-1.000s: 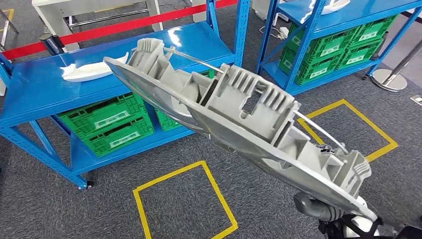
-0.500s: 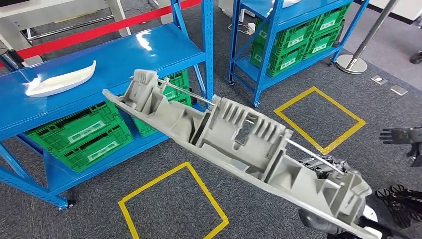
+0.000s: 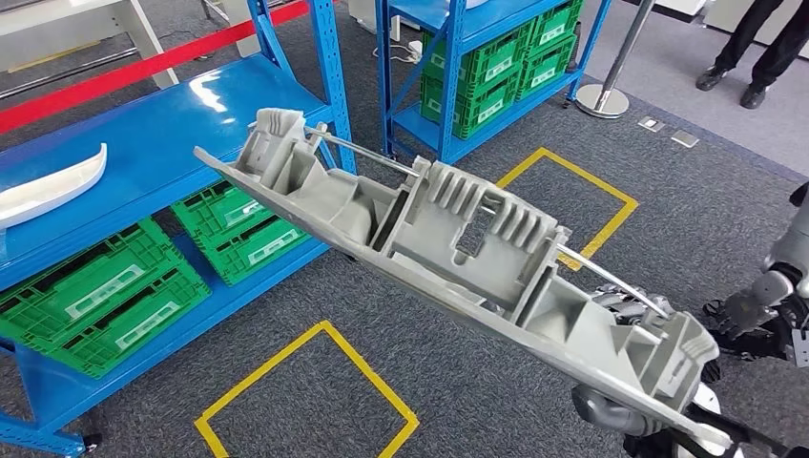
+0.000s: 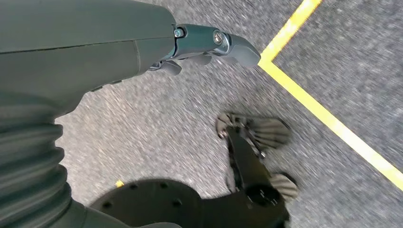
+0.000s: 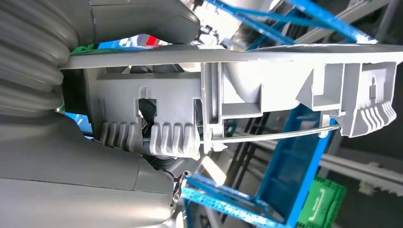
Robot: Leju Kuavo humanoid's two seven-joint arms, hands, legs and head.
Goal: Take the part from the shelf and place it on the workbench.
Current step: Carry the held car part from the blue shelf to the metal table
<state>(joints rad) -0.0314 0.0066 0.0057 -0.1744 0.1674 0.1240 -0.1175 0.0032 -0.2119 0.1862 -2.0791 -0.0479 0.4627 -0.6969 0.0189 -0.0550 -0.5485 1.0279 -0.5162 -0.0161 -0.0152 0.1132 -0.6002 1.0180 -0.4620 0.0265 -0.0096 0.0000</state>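
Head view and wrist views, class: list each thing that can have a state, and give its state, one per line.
grey part: off the shelf, held in the air, tilted.
right hand: grips the grey part at its near end.
left hand: hangs above the floor, holds nothing.
white part: lies on the blue shelf.
green crates: stowed on the lower shelf.

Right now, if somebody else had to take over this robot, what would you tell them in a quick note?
Right hand: grips the long grey part near one end, carried tilted in the air above the carpet.
Left hand: holds nothing, hangs over the floor by a yellow tape line.
Nearby: blue shelf with a white part on it and green crates below; a person's legs at the far right.
Done: part is off the shelf and in hand.
Left: carry it to the workbench and set it down.
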